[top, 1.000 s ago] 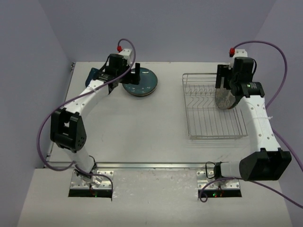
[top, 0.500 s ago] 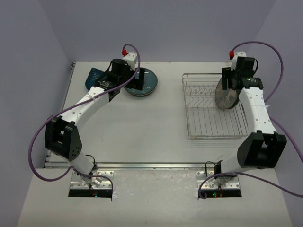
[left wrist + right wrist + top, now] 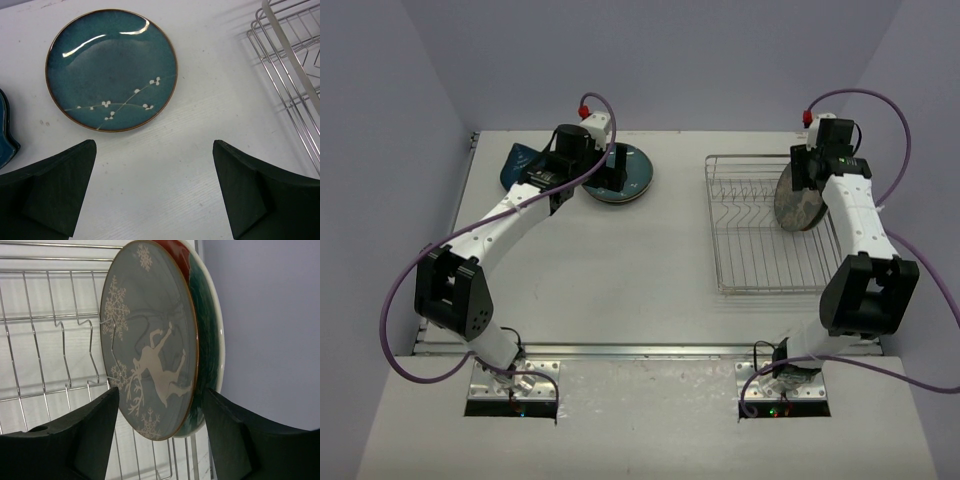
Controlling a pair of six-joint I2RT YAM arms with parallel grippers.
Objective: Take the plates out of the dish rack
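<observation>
A teal plate [image 3: 111, 70] with white blossom sprigs lies flat on the table, also seen in the top view [image 3: 620, 178]. My left gripper [image 3: 155, 192] is open and empty just in front of it, over bare table [image 3: 588, 172]. In the dish rack [image 3: 760, 240] two plates stand upright together: a grey-blue reindeer plate [image 3: 150, 345] and behind it a red and green rimmed plate [image 3: 207, 340]. My right gripper [image 3: 160, 432] is open with a finger on each side of their lower edges, not clamped. It sits at the rack's far right in the top view [image 3: 807, 172].
A dark blue dish [image 3: 518, 163] lies at the far left of the table; its edge shows in the left wrist view [image 3: 7, 135]. The rack's corner wires [image 3: 292, 75] are at the right there. Purple walls enclose the table.
The left arm swung its wrist right and closer to the teal plate, then held still. The right arm's elbow folded in while its gripper stayed at the upright plates.
</observation>
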